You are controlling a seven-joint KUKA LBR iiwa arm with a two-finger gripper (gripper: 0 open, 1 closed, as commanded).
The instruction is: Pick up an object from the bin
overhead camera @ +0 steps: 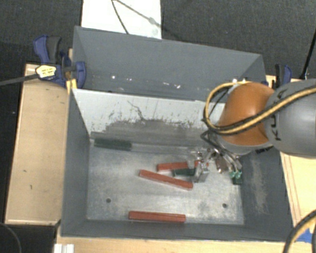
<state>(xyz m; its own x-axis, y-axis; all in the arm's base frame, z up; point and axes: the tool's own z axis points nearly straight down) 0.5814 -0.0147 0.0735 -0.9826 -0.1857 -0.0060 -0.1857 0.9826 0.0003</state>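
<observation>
One bar [172, 167] lies just behind another bar [166, 178], left of the gripper [201, 170].

Grey metal bin [102, 184], scuffed floor. Dark green flat bar [112, 144] at back-left. Long red-brown bar [156, 217] along front edge. Second red-brown bar [165, 179] mid-floor, shorter red-brown piece [171, 167] just behind it, both near centre.
</observation>
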